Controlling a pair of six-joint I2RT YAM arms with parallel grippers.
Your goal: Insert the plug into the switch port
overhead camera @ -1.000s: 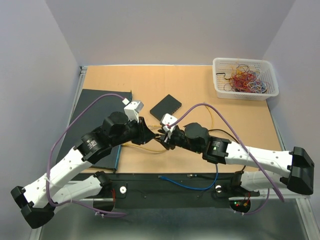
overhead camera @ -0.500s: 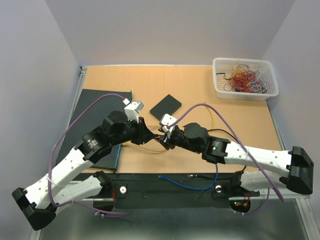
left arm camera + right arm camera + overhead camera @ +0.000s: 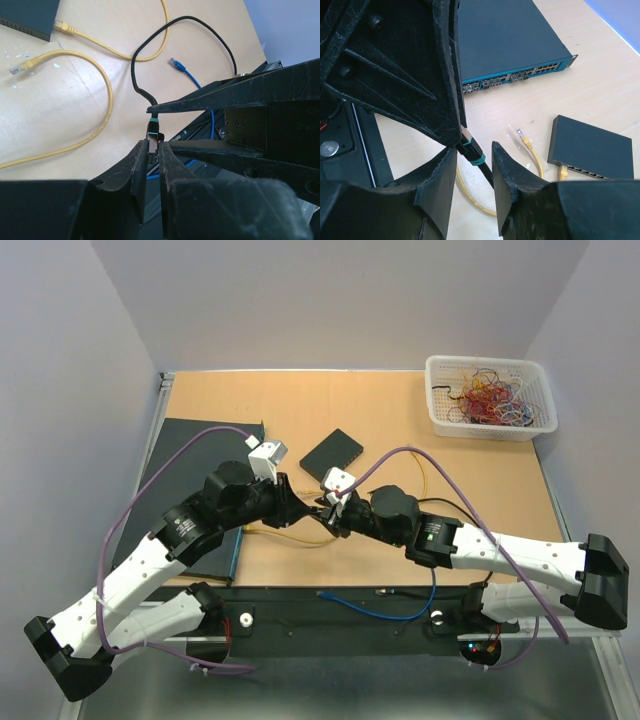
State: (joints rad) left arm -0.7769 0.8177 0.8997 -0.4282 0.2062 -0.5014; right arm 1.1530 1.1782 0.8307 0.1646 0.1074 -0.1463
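At the left of your desk [image 3: 420,420] lay the large flat switch [image 3: 190,455], with a teal edge along its port face. Just right of it, your left pincer [image 3: 151,150] was pinching the plug [image 3: 154,129], a black one with a teal collar, held up off the desk and well apart from the switch's ports. The plug's black cable [image 3: 200,25] curled away over the wood, near a yellow cable [image 3: 107,100] and a blue cable [image 3: 192,75]. Your right pincer [image 3: 474,149] met the left one tip to tip, its fingers spread on either side of the plug with a gap showing. Beyond sat a small black box [image 3: 332,452], and at the far right a white basket [image 3: 437,412] of coloured wires.
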